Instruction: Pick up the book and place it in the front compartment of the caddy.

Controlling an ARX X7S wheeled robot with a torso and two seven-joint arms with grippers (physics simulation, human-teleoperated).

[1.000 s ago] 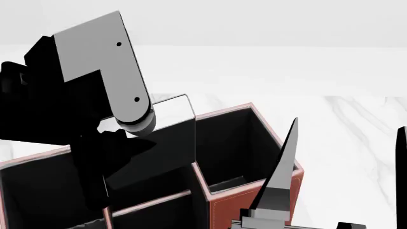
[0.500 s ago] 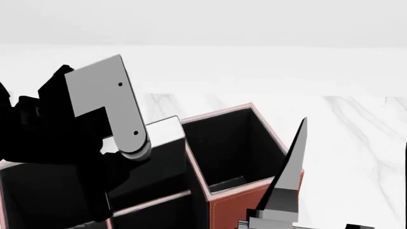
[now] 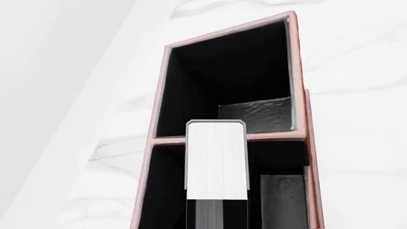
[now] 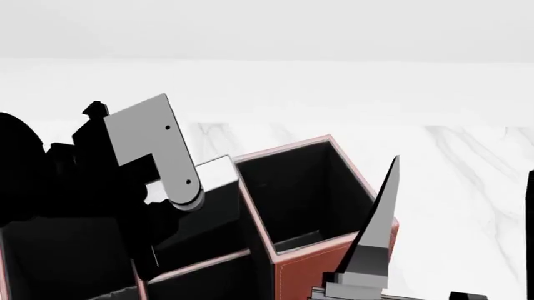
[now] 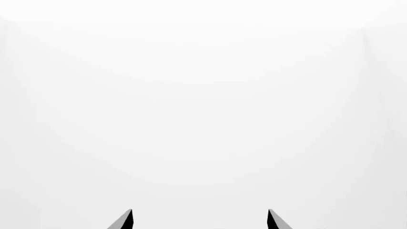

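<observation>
reddish-brown stitched leather caddy with matt black lining; book with white paper page edges; glossy white marble table

The left gripper and book fill the caddy's middle cell. The end cell beside it stands open from above. The table's right side is bare; the right gripper's finger rises by the caddy's right corner.

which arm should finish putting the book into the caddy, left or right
Left. The left gripper holds the book, already partly down in a middle cell of the caddy. The right gripper is open, holds nothing and faces blank white.
</observation>
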